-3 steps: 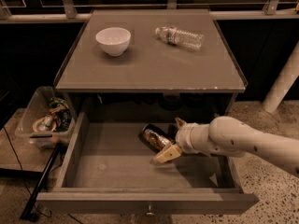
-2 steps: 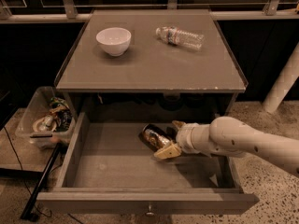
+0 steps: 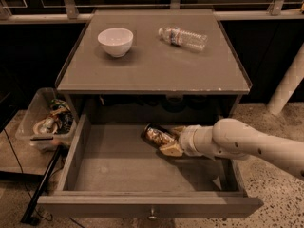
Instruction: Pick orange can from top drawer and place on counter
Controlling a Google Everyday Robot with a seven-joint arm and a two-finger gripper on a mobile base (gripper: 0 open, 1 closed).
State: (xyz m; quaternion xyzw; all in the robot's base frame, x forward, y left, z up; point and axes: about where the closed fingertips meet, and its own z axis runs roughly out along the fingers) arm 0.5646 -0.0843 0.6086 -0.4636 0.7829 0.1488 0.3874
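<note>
The orange can (image 3: 155,136) lies on its side on the floor of the open top drawer (image 3: 114,160), towards the back right. My gripper (image 3: 169,140) reaches in from the right, low in the drawer. Its fingers (image 3: 172,150) sit on either side of the can's right end and are closing on it. The can still rests on the drawer floor. The counter (image 3: 156,65) is the grey cabinet top above the drawer.
A white bowl (image 3: 115,41) and a clear plastic water bottle (image 3: 183,37) sit on the counter's back half. A clear bin of clutter (image 3: 47,122) stands on the floor left of the drawer. A white post (image 3: 289,80) stands at right.
</note>
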